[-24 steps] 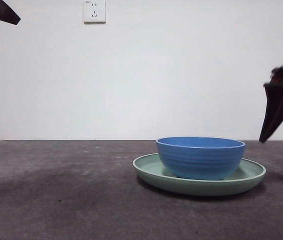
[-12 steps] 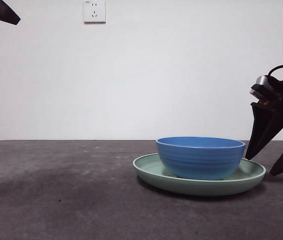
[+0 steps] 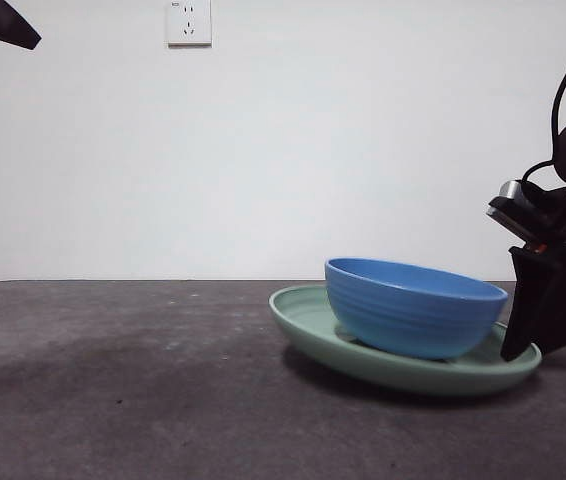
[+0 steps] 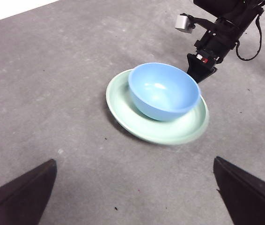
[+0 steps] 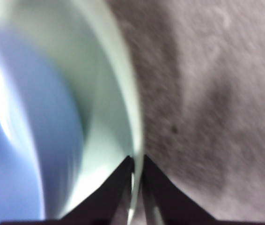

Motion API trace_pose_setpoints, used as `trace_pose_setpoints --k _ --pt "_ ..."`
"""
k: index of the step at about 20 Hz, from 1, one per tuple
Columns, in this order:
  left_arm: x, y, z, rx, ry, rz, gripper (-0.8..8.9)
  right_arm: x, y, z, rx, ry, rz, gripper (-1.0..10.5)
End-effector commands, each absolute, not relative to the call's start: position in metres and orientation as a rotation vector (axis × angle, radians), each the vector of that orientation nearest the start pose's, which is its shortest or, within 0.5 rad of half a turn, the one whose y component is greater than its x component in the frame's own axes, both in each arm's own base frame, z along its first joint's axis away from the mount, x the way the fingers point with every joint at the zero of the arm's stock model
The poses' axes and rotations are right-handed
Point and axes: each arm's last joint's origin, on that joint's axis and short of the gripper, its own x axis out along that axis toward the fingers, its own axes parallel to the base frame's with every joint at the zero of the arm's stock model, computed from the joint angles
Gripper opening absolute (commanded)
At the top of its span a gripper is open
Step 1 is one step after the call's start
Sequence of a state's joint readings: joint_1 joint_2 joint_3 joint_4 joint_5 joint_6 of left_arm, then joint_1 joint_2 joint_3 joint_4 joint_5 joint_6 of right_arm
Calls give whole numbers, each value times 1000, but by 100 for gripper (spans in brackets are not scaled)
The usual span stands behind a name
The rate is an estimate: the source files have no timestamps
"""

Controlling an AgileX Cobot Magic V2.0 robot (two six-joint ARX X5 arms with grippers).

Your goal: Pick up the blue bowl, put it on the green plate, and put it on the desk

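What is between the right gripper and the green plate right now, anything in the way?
Nothing visible. The right gripper is already closed on the rim of the green plate, which sits tilted on the desk with the blue bowl resting in it. The left gripper waits open, well apart.

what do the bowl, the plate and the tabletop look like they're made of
Blue bowl: likely glazed ceramic or hard plastic; smooth, faintly ribbed wall with soft highlights inside. Green plate: the same kind of glossy material, sheen along its rim. Desk: matte, mottled grey-brown surface without reflections, perhaps laminate or a mat.
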State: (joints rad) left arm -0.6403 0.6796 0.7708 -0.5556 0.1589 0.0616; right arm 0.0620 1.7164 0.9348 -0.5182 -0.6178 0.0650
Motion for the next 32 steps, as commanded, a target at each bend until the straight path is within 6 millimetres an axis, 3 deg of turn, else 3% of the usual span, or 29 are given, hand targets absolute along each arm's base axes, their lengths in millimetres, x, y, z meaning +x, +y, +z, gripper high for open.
trace_pose_setpoints --k 1,5,10,16,19,24,32 --pt "109 -88 313 165 420 -802 560 300 37 143 416 1306 537 11" --pt "109 -88 313 165 420 -802 560 302 38 145 469 1312 528 11" --pt "109 -88 313 165 420 -802 560 312 47 162 532 1321 525 11" --pt "109 -88 313 165 420 -802 560 326 96 200 499 1291 594 11" --pt "109 -88 313 165 420 -802 560 324 123 207 465 1276 631 11" --pt "109 -88 313 165 420 -802 560 318 148 191 387 1330 599 11" --pt "109 -88 313 165 420 -802 560 323 154 159 359 1423 539 11"
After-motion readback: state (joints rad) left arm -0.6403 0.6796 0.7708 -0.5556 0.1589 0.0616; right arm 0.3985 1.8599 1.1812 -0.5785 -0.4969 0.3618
